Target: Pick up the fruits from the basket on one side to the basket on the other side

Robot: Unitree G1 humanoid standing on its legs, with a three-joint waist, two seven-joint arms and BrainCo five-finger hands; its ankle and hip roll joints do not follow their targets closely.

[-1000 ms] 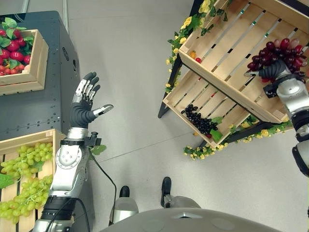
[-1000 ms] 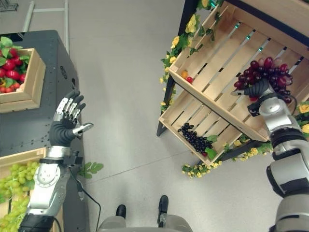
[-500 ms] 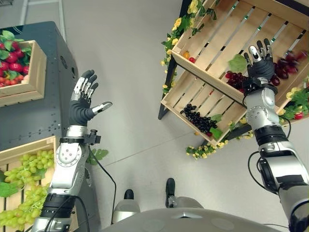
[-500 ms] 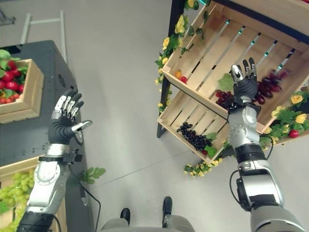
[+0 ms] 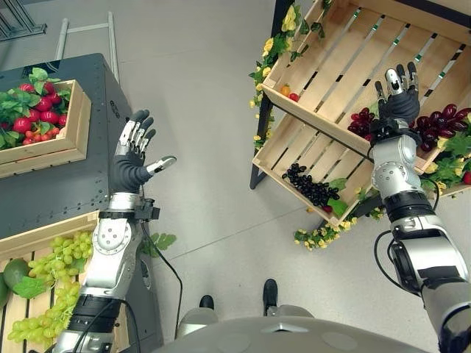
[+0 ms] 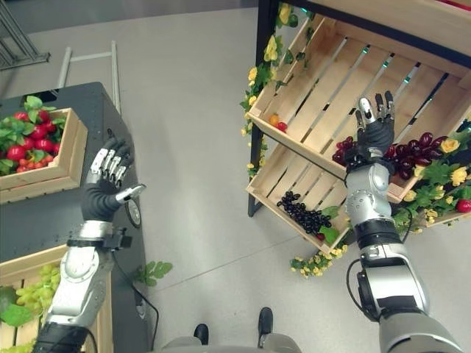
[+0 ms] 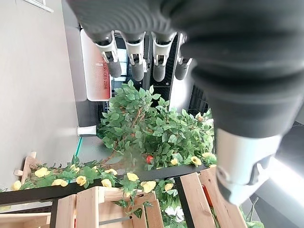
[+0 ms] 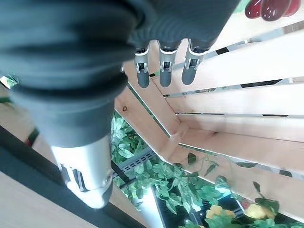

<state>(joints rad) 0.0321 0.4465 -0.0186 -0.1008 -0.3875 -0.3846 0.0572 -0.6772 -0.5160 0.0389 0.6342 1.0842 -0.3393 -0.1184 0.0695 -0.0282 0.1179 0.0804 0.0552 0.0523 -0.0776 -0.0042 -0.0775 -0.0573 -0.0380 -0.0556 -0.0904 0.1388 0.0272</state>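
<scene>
— What's on your left side?

— A dark table (image 5: 66,184) carrying two wooden crates. The far crate (image 5: 51,151) holds red fruit with green leaves (image 5: 33,118); the near crate (image 5: 29,243) holds green grapes (image 5: 55,254). My left hand (image 5: 132,158) is raised beside the table's edge, over the floor, fingers (image 5: 131,136) straight and spread, thumb out to the side, holding nothing.

— And to the right?

— A black-framed stand with two tilted slatted crates, trimmed with yellow flowers (image 5: 283,22) and leaves. The upper crate (image 5: 324,66) has a small orange fruit (image 5: 285,90) and a small red one (image 5: 294,96) near its low corner. The lower crate (image 5: 294,147) holds a bunch of black grapes (image 5: 309,185).

— Where is the fruit you're moving?

— The red grapes (image 5: 434,125) lie in the upper crate, along its lower edge, on both sides of my right wrist. My right hand (image 5: 397,99) is up over the slats, fingers (image 8: 161,71) straight and released, nothing in them. Whether the wrist cover touches the bunch, I can't quite tell.
</scene>
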